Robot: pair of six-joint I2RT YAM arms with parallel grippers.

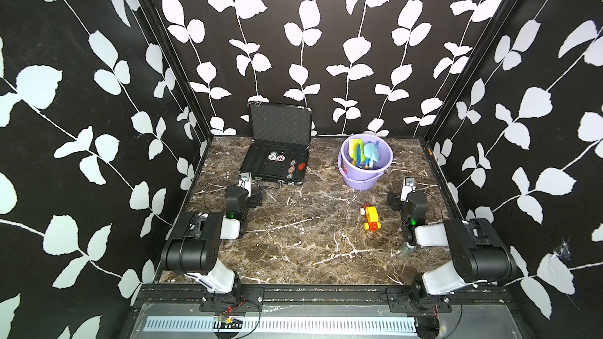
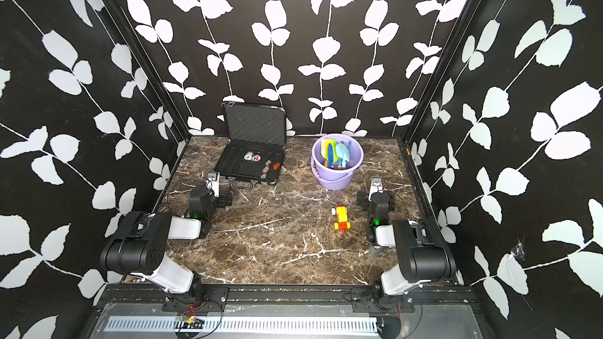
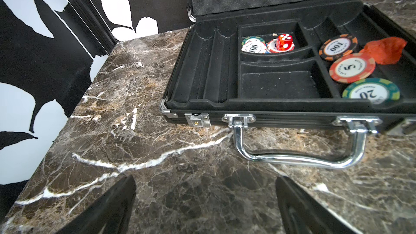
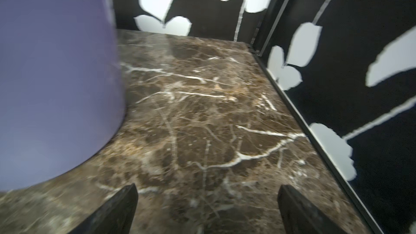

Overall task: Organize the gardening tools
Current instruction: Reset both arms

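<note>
**Both grippers hanging empty, tools standing in the bucket**

The left gripper point(image 3: 206, 183) is hanging low over the table point(image 3: 135, 154) with its jaws spread wide and nothing between them; only bare marble is showing in the gap. It is facing the case point(image 3: 202, 75), which is lying open just ahead with its handle toward the fingers. Chips point(image 3: 351, 68) and a red die point(image 3: 284, 41) are sitting in its compartments. None of that looks like part of the job, so it makes sense that the gripper is keeping clear of it.

The right gripper point(image 4: 208, 190) is likewise gaping fully and gripping nothing, hovering close above the marble. The bucket point(image 4: 56, 75) is looming just beside it, its purple wall apart from the fingers.

In both top views the tools point(image 1: 363, 154) are standing together inside the bucket, blades up and handles down. A yellow shovel point(image 1: 354, 146), a light-blue shovel point(image 1: 372, 151) and darker blue pieces are showing between them; the exact count is hard to tell. Standing upright is keeping them bundled in one place. No tool is lying on the table, so the gathering is probably done, and both arms sitting folded near their bases fits a rest pose.

A toy vehicle point(image 1: 372, 218) is sitting on the marble near the right arm, well apart from the bucket. It is no tool, so it is likely being left alone.
</note>
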